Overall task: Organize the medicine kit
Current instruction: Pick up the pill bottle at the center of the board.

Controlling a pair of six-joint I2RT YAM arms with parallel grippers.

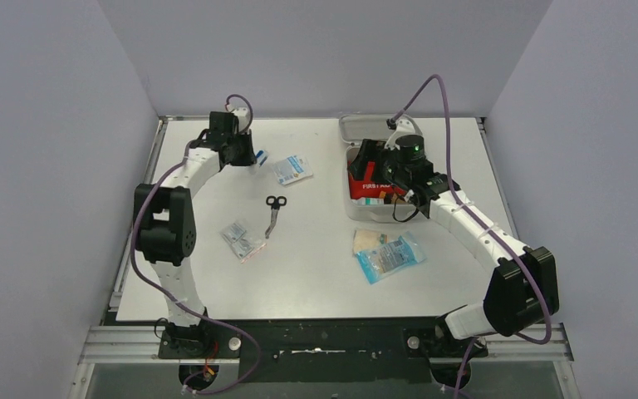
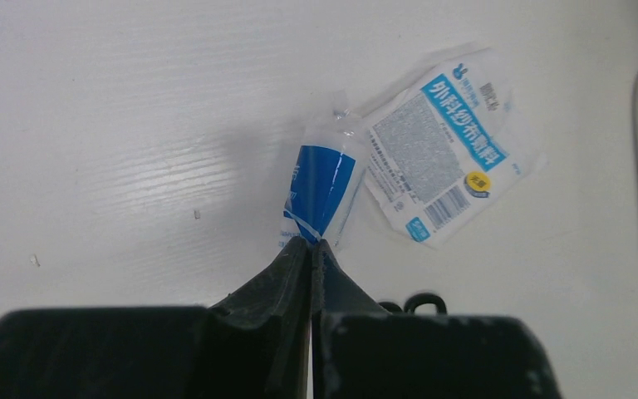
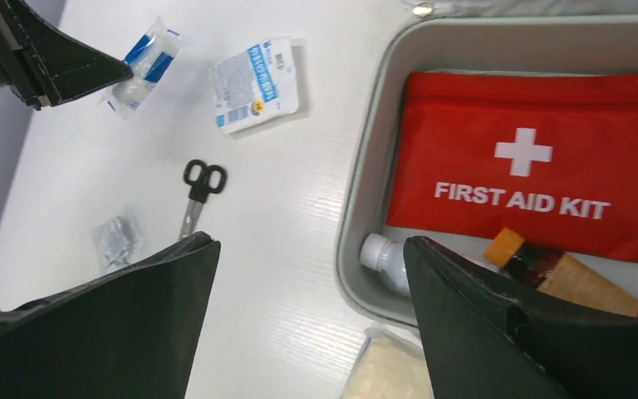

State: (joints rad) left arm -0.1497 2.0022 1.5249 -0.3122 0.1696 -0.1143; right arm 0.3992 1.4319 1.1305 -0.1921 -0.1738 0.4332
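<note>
Left pincer (image 2: 311,249) shut on edge of blue packet (image 2: 322,187); right pincer (image 3: 309,245) wide.
Open medicine kit (image 3: 353,208) sits far right of worktop (image 1: 316,274), under right pincer. Risk: thin edge grip, so packet may slip when lifted.

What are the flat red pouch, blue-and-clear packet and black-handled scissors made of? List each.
Flat red pouch: matte fabric, likely nylon; soft, unglossy. Blue-and-clear packet: thin plastic film; see-through, crinkled, glinting. Black-handled scissors: seemingly metal blades, plastic loops; grey versus black.
</note>
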